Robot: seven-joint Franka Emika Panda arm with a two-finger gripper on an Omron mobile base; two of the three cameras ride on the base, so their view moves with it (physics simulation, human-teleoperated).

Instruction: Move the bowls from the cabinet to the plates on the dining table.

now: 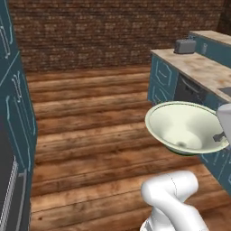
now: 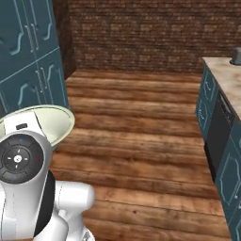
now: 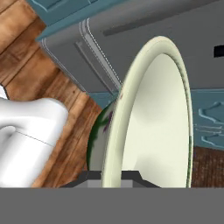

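You have the yellow-green bowl [image 1: 187,127] off the shelf, its rim clamped in the gripper [image 3: 112,175] and carried tilted over the wood floor [image 1: 90,135]. It looks firmly pinched, though the fingertips are mostly hidden. No plates are in sight yet; both bowls remain to be placed.

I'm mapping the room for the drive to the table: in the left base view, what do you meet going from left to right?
Tall teal cabinet → bare wooden floor → pale yellow-green bowl → stone-topped counter with a toaster.
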